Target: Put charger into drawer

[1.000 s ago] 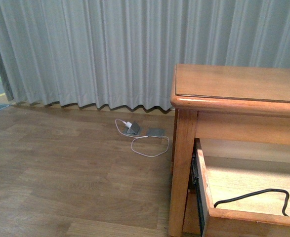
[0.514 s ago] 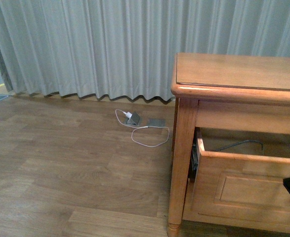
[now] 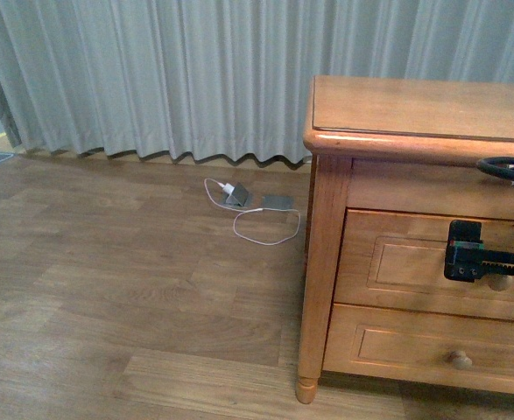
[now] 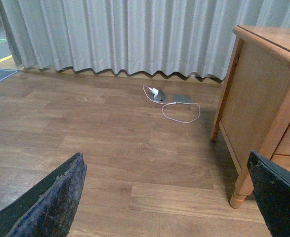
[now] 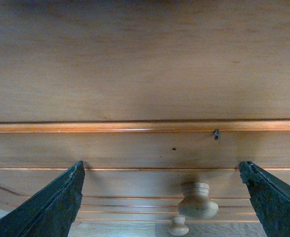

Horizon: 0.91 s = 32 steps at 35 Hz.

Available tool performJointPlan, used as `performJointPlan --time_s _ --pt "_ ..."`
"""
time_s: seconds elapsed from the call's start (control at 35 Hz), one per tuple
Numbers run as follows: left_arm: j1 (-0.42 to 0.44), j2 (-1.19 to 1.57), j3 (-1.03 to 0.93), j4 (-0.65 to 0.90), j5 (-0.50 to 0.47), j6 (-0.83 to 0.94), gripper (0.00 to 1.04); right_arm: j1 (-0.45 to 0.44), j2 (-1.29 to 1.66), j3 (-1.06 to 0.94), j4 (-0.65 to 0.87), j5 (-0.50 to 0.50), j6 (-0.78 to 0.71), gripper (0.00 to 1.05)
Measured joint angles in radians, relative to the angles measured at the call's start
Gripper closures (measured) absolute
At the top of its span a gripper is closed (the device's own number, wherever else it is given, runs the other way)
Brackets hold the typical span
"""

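Note:
The drawer (image 3: 405, 262) is the upper one of a honey-brown dresser, and it stands shut, flush with the frame. Its pale round knob (image 5: 198, 200) shows in the right wrist view. The charger is hidden; no black cable shows in any view. My right gripper (image 3: 493, 258) is open and empty right in front of the drawer's face, its jaws spread to either side of the knob (image 5: 162, 187). My left gripper (image 4: 164, 187) is open and empty over bare wooden floor, left of the dresser.
The lower drawer, with its knob (image 3: 456, 359), is shut too. A white plug with a thin white cable (image 3: 230, 191) lies on the floor by grey plates (image 3: 277, 202) near the curtain (image 3: 151, 79). The dresser's front leg (image 4: 239, 190) stands near my left gripper.
The drawer was open with a black cable lying in it and is now pushed fully shut. The cable is out of sight. My right gripper has come into the front view.

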Motion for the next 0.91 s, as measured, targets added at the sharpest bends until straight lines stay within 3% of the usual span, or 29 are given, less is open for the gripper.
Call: performJointPlan --time_s 0.2,0.51,0.74,0.91 --pt "0.0 0.0 0.0 0.0 0.0 0.0 0.06 -0.007 0.011 0.007 0.02 -0.011 0.001 0.09" --pt "0.0 0.0 0.0 0.0 0.0 0.0 0.06 -0.045 -0.24 -0.14 -0.05 -0.141 0.001 0.09" --pt "0.0 0.0 0.0 0.0 0.0 0.0 0.06 -0.095 -0.636 -0.295 -0.349 -0.311 0.077 0.09" --pt "0.0 0.0 0.0 0.0 0.0 0.0 0.06 -0.197 -1.094 -0.436 -0.646 -0.465 0.095 0.09"
